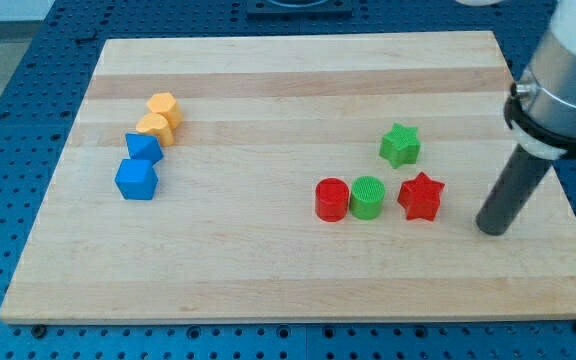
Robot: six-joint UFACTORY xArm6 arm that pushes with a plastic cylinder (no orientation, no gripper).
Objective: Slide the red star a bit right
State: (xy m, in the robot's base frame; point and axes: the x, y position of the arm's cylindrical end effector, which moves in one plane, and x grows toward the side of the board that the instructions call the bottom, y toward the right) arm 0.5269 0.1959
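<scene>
We start at the left of the frame, where four blocks cluster on the wooden board (298, 280). Lowest sits a blue cube (136, 180), and just above it, touching, a second blue block (144, 149) whose shape we cannot make out for sure. Above that comes an orange block (154, 127), and at the top of the cluster an orange hexagon (163, 105), the two orange pieces pressed together.

Moving to the centre-right of the frame, we find a red cylinder (332, 199) standing just left of a green cylinder (367, 197), the two touching or nearly so. Right beside the green cylinder lies the red star (420, 196), in the lower right part of the board. Above the gap between them, apart from both, is a green star (400, 145).

At the far right, our dark rod slants down from the arm's pale housing (568, 70). My tip (491, 229) rests on the board to the right of the red star and slightly lower, near it but not touching. The rod has no jaws and holds nothing; it touches no block.
</scene>
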